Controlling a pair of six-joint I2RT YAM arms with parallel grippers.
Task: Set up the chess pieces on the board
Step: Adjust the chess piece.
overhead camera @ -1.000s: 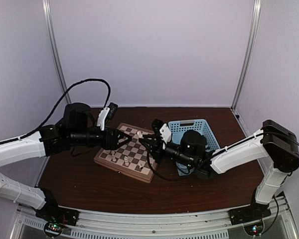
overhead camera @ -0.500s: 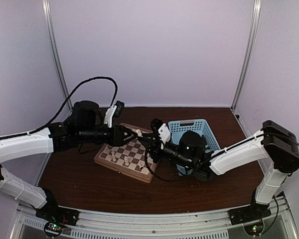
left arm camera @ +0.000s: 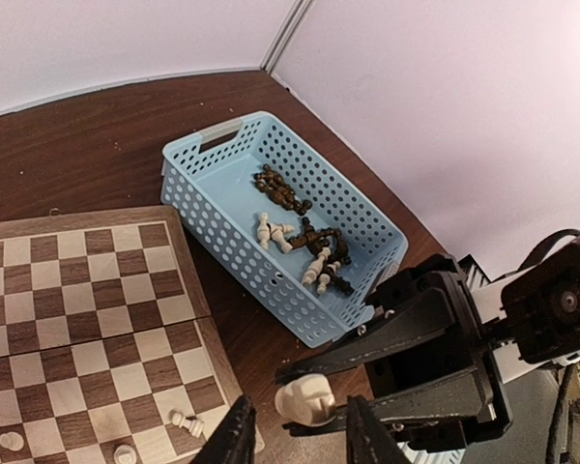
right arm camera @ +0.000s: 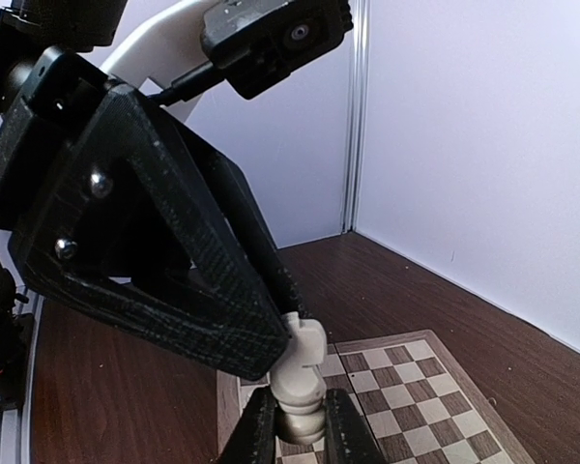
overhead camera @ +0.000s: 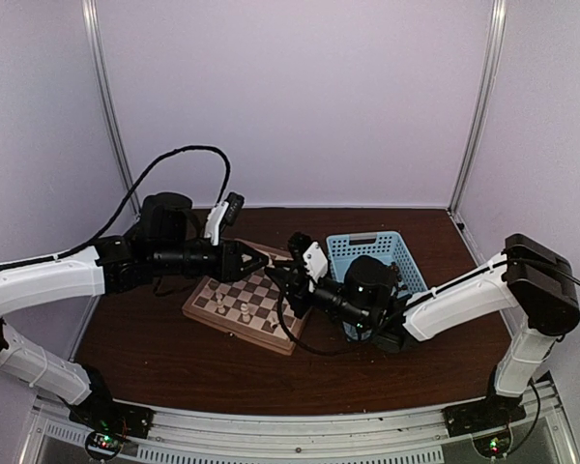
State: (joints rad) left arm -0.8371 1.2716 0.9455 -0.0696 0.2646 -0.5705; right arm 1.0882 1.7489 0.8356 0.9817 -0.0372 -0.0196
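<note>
1. One cream chess piece is hanging upright in the air just off the edge of the board on the basket side, between the two grippers.
2. The right gripper is pinching this piece at its base, with a finger pressed against each side.
3. The left gripper is waiting with its fingers spread, one on either side of the piece. In the right wrist view one of them is looking as if it is meeting the piece's head.
4. A second ago the left gripper was hovering over the board's middle squares. It is now reaching further toward the basket and meeting the right gripper, which has stayed almost still.
5. Four more cream pieces are showing on the board's near squares in the left wrist view.
6. A light-blue basket is sitting just beside the board, holding a mixed heap of cream and dark brown pieces that is too tangled to count.
7. Board and basket are both resting on a dark wooden table.
</note>
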